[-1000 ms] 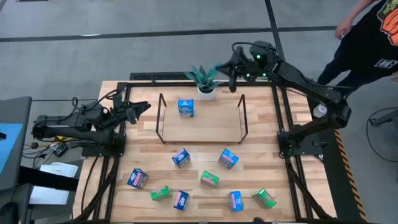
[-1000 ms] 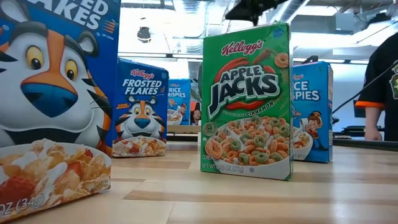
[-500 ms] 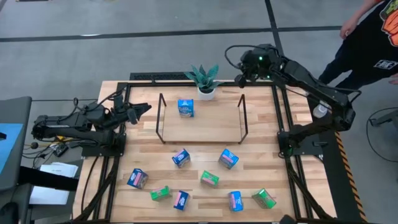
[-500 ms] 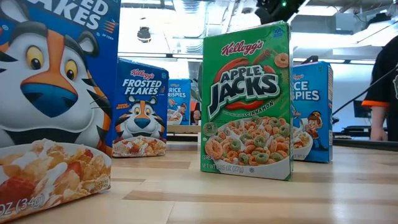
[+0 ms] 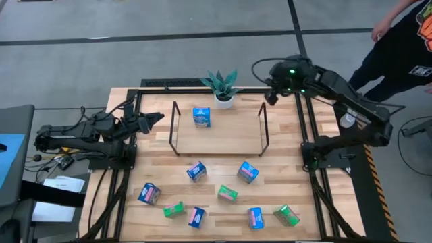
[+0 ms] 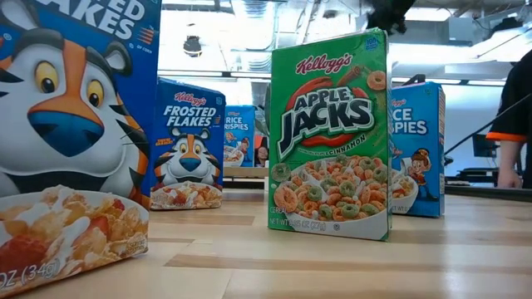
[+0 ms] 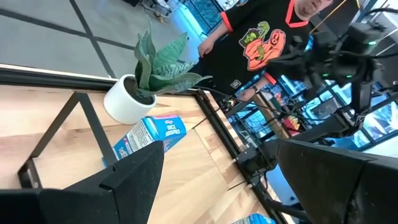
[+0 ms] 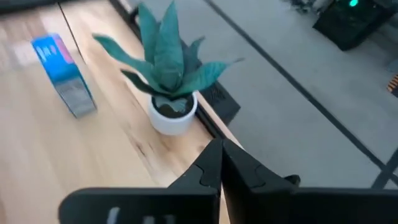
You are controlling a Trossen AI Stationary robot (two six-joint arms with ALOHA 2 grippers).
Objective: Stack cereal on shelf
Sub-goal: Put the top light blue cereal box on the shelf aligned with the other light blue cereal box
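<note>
A: Cereal, where? One blue box (image 5: 201,117) stands upright on the shelf (image 5: 219,138), toward 11 o'clock; 8 others lie scattered on the table (image 5: 297,175) at 6 o'clock of it
B: Claws? R gripper (image 5: 272,95) pinched shut w/ nothing in it, above shelf's 2 o'clock corner. L gripper (image 5: 152,119) spread wide at 9 o'clock, nothing held
</note>
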